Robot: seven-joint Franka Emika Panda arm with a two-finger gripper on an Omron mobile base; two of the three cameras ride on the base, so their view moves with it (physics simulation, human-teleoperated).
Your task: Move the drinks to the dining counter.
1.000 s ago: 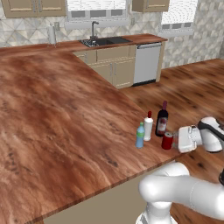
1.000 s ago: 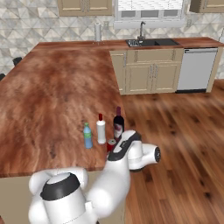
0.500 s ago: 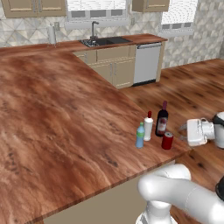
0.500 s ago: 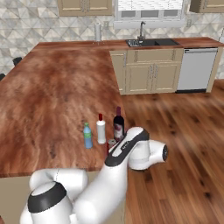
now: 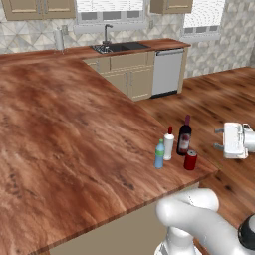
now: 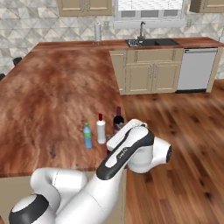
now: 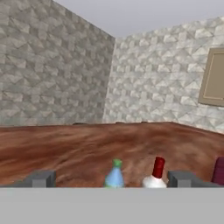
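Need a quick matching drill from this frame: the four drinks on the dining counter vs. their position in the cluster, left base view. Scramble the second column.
Things:
1. blue-green bottle
2. white bottle with red cap
3. dark wine bottle
4. red can

Positions (left base view):
A. tallest, at the back of the cluster
B. farthest left
C. nearest the counter's right edge, in front of the wine bottle
D. between the blue-green bottle and the wine bottle

Pairs: 1-B, 2-D, 3-A, 4-C

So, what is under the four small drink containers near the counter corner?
The wide reddish-brown woodgrain countertop: the dark wine bottle, white bottle, blue-green bottle and short red can all stand upright on it. In the right base view the arm covers the can.
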